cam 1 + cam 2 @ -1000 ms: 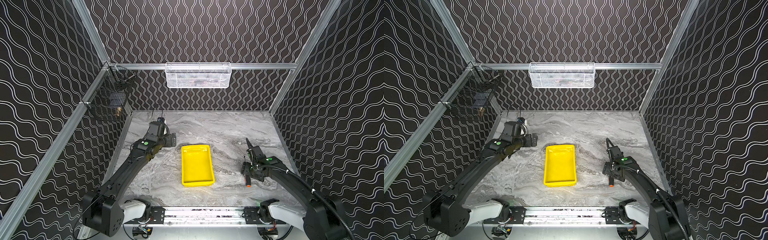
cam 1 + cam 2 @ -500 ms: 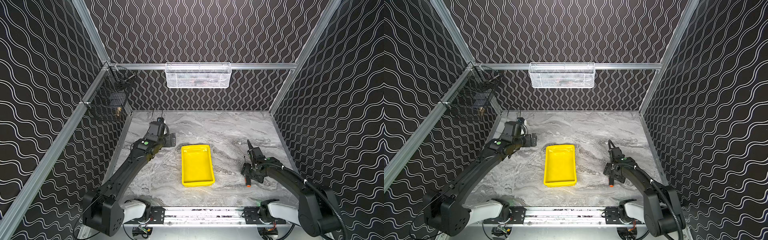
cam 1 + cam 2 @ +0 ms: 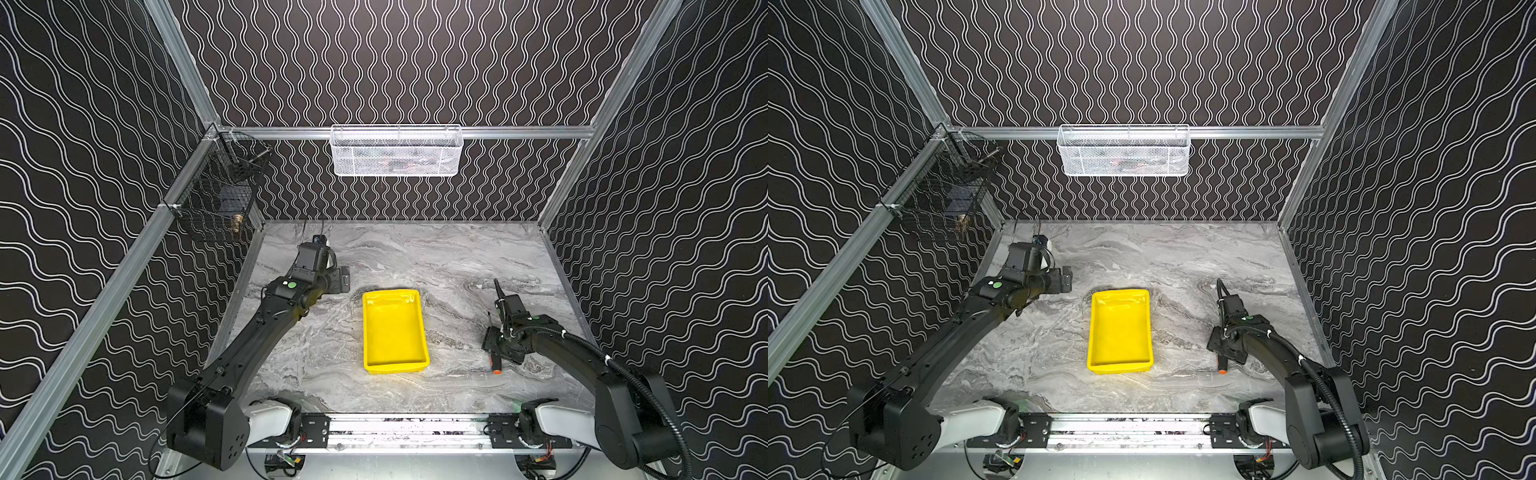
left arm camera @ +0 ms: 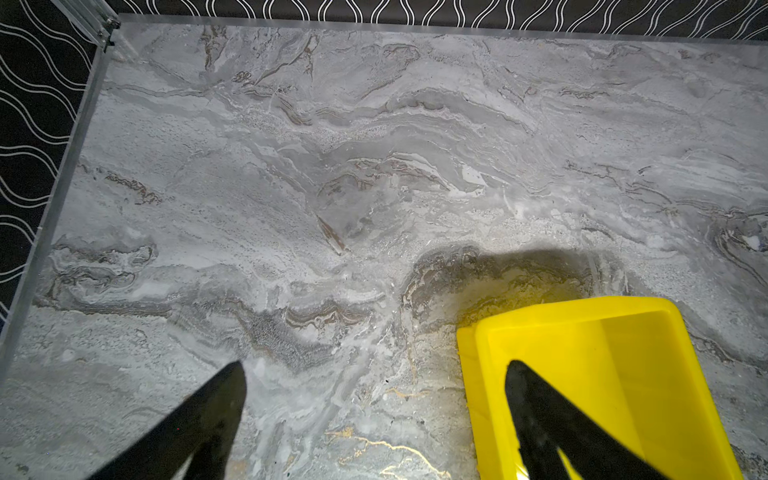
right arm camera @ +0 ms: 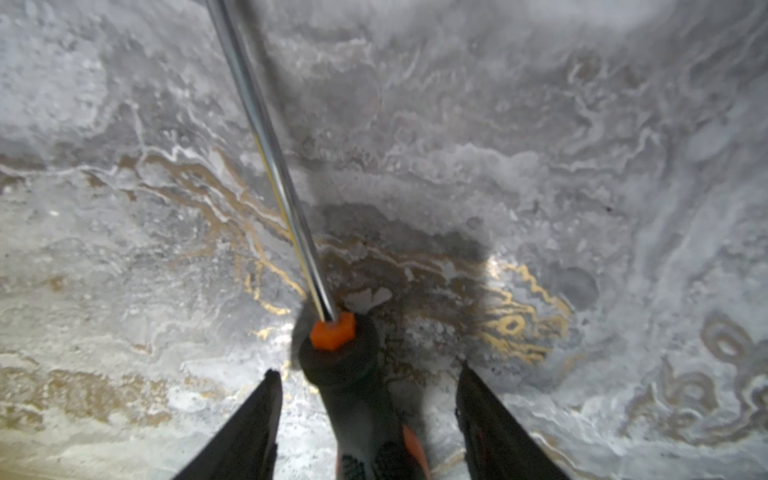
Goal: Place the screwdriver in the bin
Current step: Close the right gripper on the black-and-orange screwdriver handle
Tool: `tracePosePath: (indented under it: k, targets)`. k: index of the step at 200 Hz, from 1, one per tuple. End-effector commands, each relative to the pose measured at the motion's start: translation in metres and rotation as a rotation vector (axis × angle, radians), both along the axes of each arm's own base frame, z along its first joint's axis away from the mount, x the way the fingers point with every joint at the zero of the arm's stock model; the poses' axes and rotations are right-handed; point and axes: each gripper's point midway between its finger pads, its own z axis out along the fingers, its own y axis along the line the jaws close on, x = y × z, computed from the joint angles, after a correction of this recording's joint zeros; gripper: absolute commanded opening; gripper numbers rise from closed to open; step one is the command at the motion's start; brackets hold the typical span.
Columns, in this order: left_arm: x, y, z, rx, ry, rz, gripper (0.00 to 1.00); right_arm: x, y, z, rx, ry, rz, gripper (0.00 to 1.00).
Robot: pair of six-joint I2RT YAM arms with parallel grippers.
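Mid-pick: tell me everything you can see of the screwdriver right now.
The screwdriver lies on the marbled tabletop, right of the yellow tray. Slim shiny metal shaft, orange collar, black matte handle with orange accents and orange end cap; the shaft points toward the back wall. The right gripper straddles the handle, jaws open, gaps showing on both sides, so it is not clamped.

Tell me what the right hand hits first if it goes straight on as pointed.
Likely the screwdriver handle, lying between the open fingers of the right hand; then the tabletop just beneath, depth unclear.
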Motion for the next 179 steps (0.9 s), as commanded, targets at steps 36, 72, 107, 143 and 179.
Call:
tracePosePath:
  k: [36, 72, 107, 143, 179]
  targets:
    - [0.0009, 0.0012, -0.0011, 0.007, 0.007, 0.007, 0.99, -0.0005, 0.0081, -0.0059, 0.023, 0.021, 0.029, 0.55]
    - [0.0009, 0.0013, -0.0003, -0.001, 0.006, 0.007, 0.98, -0.0003, 0.0088, -0.0065, 0.008, 0.026, 0.039, 0.41]
    - [0.0012, 0.0012, -0.0021, -0.004, 0.010, 0.007, 0.99, 0.0006, 0.0093, -0.0053, 0.006, 0.016, 0.042, 0.30]
    - [0.0012, 0.0021, -0.0003, -0.010, 0.004, 0.011, 0.99, 0.0014, 0.0104, -0.0032, 0.010, 0.005, 0.048, 0.25]
    - [0.0014, 0.0061, 0.0024, -0.005, -0.008, 0.024, 0.99, 0.0019, 0.0110, 0.0021, 0.016, -0.016, 0.056, 0.20]
